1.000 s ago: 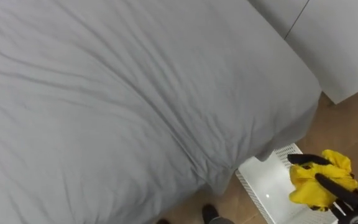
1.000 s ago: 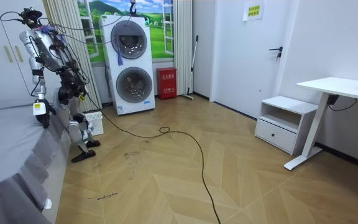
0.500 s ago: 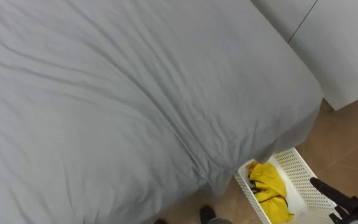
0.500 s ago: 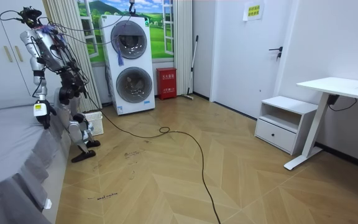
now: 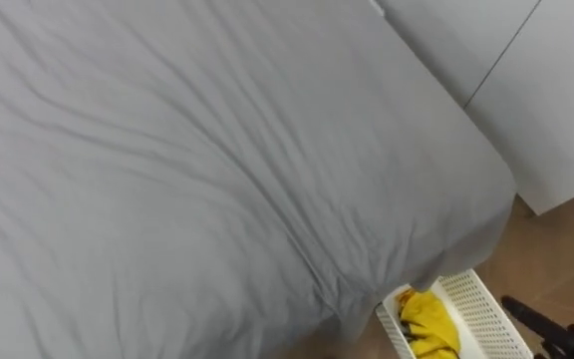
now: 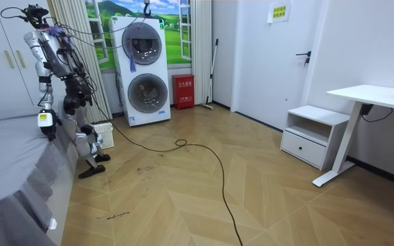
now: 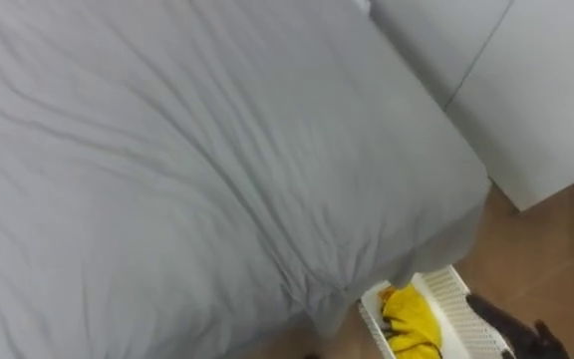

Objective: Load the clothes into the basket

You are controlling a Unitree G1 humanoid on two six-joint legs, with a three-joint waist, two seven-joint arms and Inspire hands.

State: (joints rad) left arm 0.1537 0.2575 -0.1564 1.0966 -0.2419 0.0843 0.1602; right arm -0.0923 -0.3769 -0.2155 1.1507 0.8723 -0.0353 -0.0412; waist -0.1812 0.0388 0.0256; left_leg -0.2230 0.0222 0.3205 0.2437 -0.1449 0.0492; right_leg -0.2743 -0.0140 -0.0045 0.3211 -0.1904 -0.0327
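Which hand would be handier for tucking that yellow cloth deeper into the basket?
Probably the right hand: it hangs beside the basket holding the yellow cloth; the left hand is by the bed.

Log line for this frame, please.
yellow garment: in white basket at bed corner | right hand: open, empty, right of basket | left hand: hanging by bed

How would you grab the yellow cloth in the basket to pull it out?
Pinch the bunched-up top of the yellow cloth, coming straight down from above. It lies crumpled inside the white basket, whose walls block the sides, and the bed cover hangs close beside it.
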